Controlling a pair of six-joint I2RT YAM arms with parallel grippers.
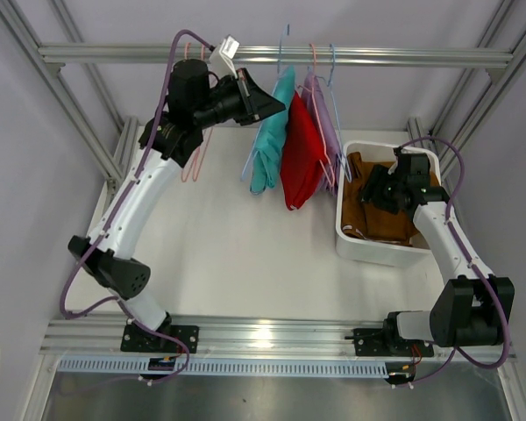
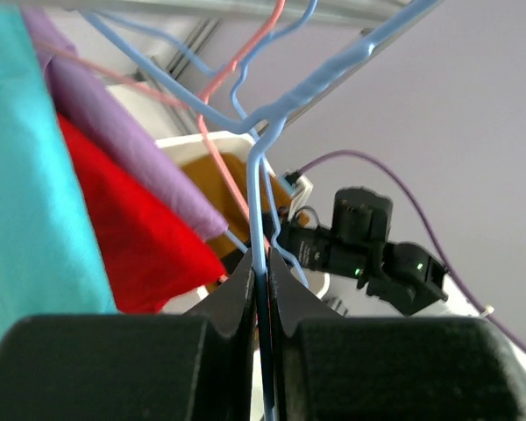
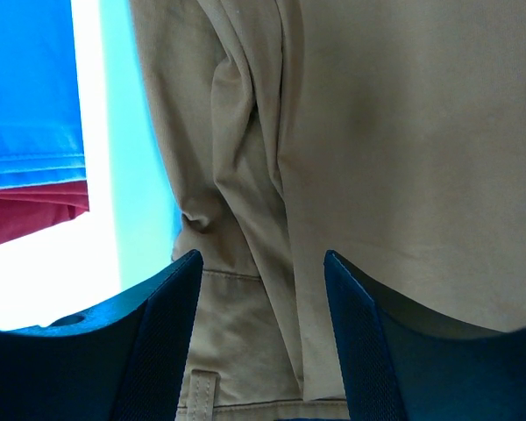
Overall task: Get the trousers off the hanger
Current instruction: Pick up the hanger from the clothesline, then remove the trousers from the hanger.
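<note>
Teal trousers (image 1: 267, 145), red trousers (image 1: 302, 162) and lavender trousers (image 1: 326, 123) hang on wire hangers from the top rail (image 1: 394, 60). My left gripper (image 1: 274, 106) is up at the rail beside the teal pair. In the left wrist view it (image 2: 263, 265) is shut on a blue hanger wire (image 2: 259, 189), with teal (image 2: 26, 175), red (image 2: 131, 237) and lavender (image 2: 123, 132) cloth to its left. Brown trousers (image 1: 381, 215) lie in the white bin (image 1: 368, 247). My right gripper (image 1: 374, 188) is open just above them (image 3: 351, 132). The yellow trousers are out of view.
An empty pink hanger (image 1: 195, 160) hangs behind my left arm. Metal frame posts stand at the back corners, and a rail (image 1: 263, 333) runs along the near edge. The bin sits against the right side of the white table (image 1: 219, 246).
</note>
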